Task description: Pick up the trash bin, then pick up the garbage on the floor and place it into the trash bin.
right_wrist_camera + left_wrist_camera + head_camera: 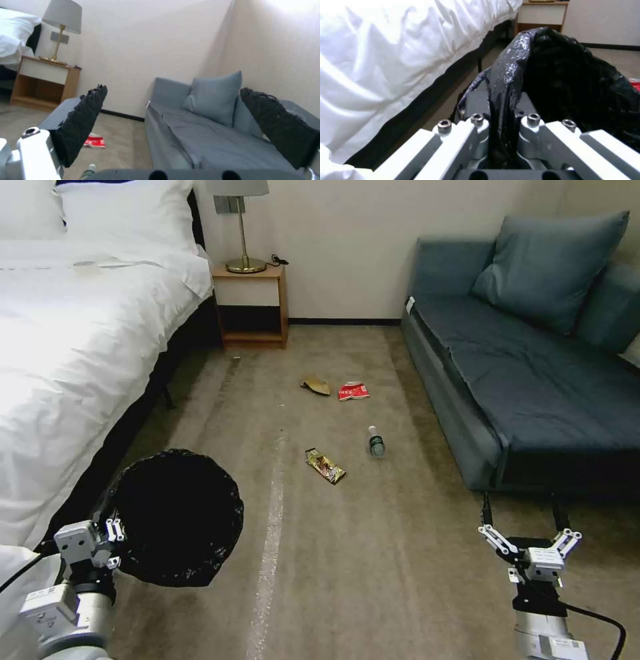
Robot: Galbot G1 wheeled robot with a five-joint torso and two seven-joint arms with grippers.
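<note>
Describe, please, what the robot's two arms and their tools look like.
Both arms are light grey cylinders with small printed labels, and a black cable runs along each. The left tool has a boxy grey body, silver-white linkage bars and dark hex-socket screws at the joints. The right tool has the same white linkage, splayed in a V, ending in two black fingers with rough, textured pads.

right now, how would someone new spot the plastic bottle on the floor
Find the blue sofa on the right and look at the carpet beside its front corner. The bottle lies there, the piece of litter nearest the sofa. It is clear with a white cap, while the pieces around it are flat wrappers.
</note>
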